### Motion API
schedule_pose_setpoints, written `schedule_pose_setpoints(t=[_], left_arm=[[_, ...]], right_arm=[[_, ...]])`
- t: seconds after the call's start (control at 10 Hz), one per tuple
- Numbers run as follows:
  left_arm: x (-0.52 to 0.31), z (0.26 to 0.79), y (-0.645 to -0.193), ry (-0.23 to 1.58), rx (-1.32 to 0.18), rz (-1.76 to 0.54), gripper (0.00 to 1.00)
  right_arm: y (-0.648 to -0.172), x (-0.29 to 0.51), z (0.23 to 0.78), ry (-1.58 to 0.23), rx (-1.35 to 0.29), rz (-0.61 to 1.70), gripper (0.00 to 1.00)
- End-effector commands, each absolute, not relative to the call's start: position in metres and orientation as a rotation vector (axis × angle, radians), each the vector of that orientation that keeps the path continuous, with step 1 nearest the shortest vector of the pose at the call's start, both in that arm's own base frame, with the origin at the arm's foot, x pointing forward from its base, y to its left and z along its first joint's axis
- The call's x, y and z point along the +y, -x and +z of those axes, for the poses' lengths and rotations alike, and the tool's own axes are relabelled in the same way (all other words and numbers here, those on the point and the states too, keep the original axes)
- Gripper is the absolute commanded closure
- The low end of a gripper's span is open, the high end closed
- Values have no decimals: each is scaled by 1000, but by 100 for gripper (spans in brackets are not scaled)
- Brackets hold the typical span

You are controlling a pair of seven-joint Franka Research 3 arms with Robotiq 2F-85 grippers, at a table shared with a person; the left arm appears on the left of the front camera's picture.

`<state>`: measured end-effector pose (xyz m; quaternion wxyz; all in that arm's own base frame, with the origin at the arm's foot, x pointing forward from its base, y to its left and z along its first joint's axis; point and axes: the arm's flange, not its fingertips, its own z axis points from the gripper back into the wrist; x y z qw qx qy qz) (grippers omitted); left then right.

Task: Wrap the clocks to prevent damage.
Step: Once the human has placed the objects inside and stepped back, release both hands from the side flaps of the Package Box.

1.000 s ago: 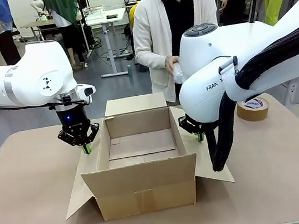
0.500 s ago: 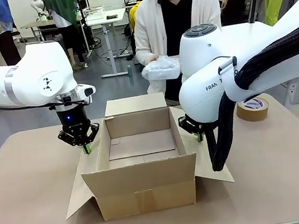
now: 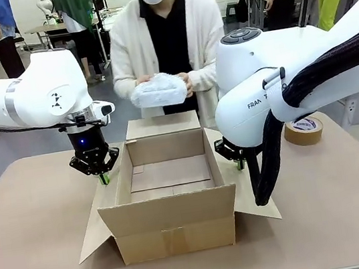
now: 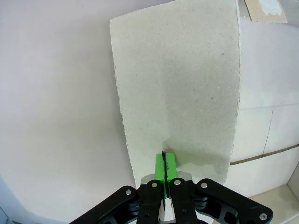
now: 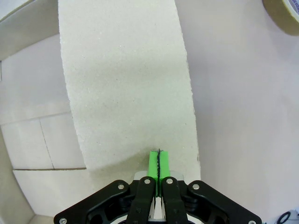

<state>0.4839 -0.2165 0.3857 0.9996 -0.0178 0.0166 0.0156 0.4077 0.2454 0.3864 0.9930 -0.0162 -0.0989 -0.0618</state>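
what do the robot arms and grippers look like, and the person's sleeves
Both arms are white and rounded: the left arm bears a small black logo, the right arm black lettering and a black cable sleeve. The left gripper and right gripper are black with green pads. The person wears a white cardigan with long sleeves.
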Motion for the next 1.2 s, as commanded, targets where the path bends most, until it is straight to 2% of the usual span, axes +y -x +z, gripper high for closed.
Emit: schedule_pose_setpoints(t=[0.0,1.1], left_arm=[[-217,383,-484,35,37,34,100],[-217,383,-484,35,37,34,100]], right_arm=[[-407,246,385,41,-199,-122,99],[-407,246,385,41,-199,-122,99]])
